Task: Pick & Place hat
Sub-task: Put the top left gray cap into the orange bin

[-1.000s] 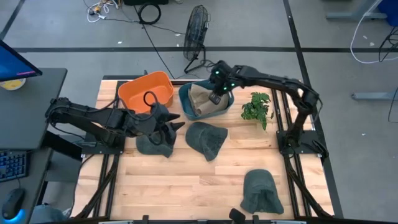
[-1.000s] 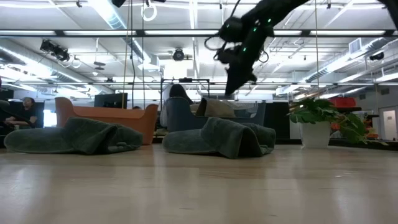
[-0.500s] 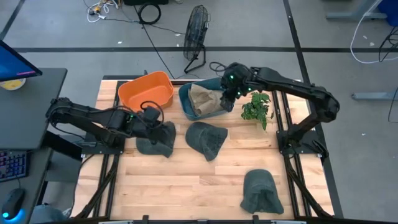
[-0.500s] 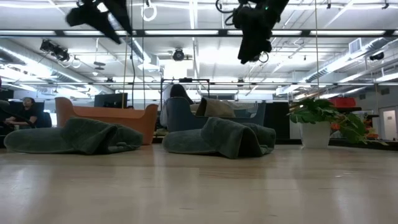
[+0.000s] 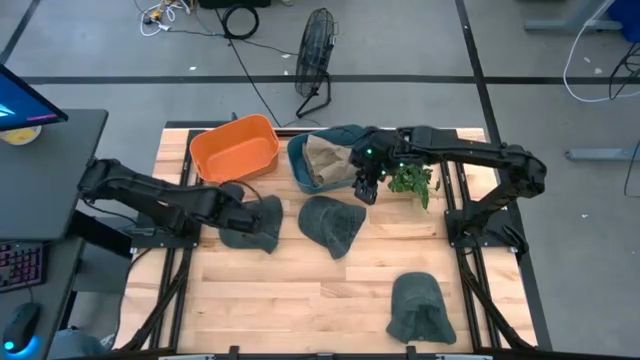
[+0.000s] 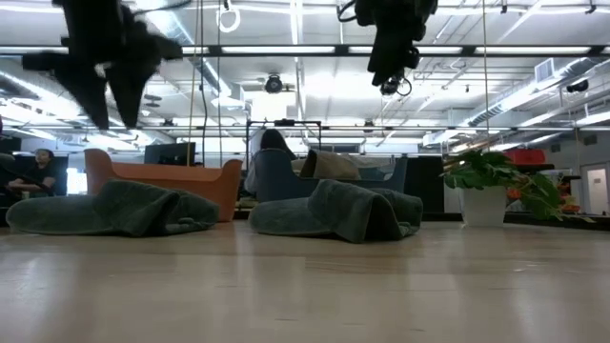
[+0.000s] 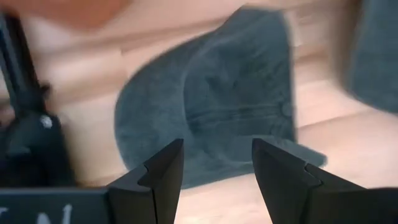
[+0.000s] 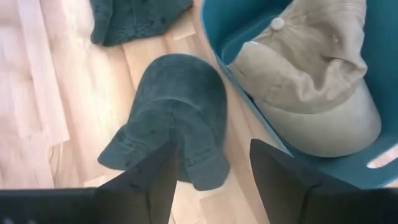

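Left wrist view: left tool (image 7: 216,163) part open above a somewhat blurred dark green hat (image 7: 211,118), empty.

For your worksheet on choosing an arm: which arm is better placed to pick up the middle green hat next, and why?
The right. Its open right gripper hangs just beside the teal bin, nearest the middle green hat, which is in its wrist view. The open left gripper is over the left green hat instead.

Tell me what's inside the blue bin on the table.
The blue bin holds a tan cap lying on its side, button visible. Whatever lies beneath the cap is covered, so I cannot tell if anything else is in there.
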`<state>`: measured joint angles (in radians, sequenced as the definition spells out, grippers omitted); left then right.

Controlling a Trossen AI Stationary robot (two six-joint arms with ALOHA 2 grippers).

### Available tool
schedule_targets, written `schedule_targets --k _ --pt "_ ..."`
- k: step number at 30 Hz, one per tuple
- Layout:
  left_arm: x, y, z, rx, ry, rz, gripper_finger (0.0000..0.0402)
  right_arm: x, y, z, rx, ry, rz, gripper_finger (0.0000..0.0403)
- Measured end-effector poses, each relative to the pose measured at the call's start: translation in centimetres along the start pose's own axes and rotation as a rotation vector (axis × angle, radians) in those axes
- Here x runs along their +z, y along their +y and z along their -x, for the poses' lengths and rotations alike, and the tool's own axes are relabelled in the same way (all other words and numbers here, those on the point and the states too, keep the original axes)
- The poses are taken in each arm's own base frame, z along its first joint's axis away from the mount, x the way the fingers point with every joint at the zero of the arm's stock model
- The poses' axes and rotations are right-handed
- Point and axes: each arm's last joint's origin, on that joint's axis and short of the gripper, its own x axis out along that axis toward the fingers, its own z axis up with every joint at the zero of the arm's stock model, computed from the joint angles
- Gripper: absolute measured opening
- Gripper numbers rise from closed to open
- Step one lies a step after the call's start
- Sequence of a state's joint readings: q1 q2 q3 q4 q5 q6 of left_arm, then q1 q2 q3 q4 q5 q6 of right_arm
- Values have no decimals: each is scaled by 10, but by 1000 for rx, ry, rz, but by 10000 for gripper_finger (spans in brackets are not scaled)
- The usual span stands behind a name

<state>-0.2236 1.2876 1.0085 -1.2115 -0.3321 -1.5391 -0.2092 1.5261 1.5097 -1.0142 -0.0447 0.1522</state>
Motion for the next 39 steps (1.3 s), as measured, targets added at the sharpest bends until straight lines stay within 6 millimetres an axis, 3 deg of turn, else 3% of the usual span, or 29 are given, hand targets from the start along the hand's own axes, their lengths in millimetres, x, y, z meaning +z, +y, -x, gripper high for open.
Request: schedule_targets --k 9,22,26,33,39 --pt "-12 7 -52 -37 28 143 193 -1 7 0 10 1 -5 194" --pt "-19 24 -86 -11 2 173 187 -1 8 0 11 0 -87 194" --pt "-19 25 -87 -7 2 155 146 -1 8 0 12 0 -86 194" --pt "-19 23 -86 -25 6 162 17 -1 8 0 12 -1 -71 194" --pt "-14 12 -73 -87 19 160 15 -1 8 0 12 -1 -51 194"
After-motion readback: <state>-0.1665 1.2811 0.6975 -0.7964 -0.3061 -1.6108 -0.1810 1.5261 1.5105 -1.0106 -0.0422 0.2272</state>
